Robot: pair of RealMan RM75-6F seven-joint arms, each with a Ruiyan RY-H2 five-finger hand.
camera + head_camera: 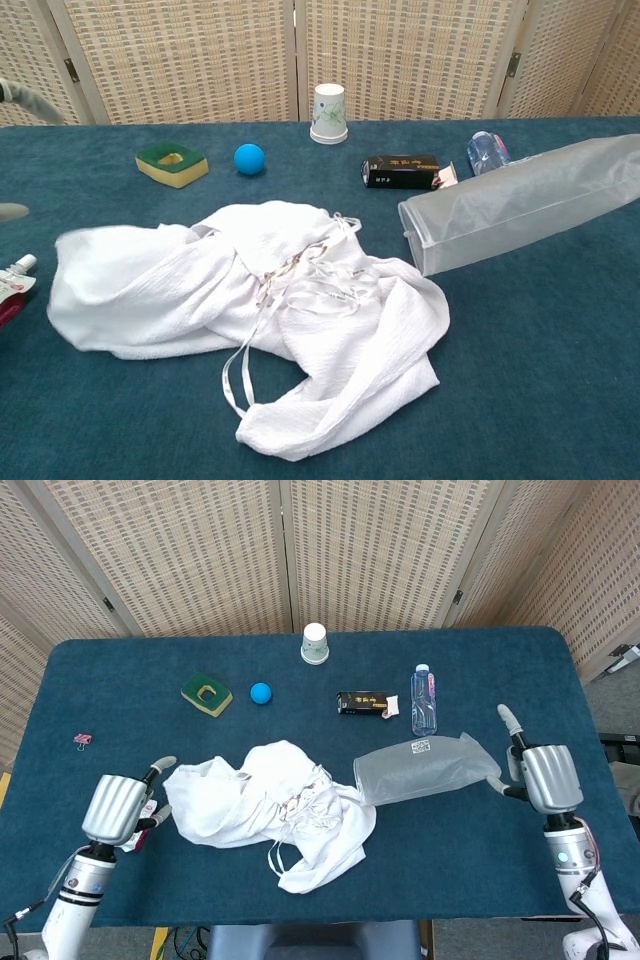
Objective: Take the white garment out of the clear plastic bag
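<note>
The white garment lies crumpled on the blue table, wholly outside the bag, with its ties trailing toward me. The clear plastic bag is empty; its mouth faces the garment and rests on the cloth. Its closed end sits a little raised by my right hand, whose fingers are spread apart around it. My left hand is just left of the garment with fingers extended and nothing in them; two fingertips show at the chest view's left edge.
Along the back stand a paper cup, a blue ball, a green block, a black box and a water bottle. A pink clip lies far left. A folding screen closes off the rear.
</note>
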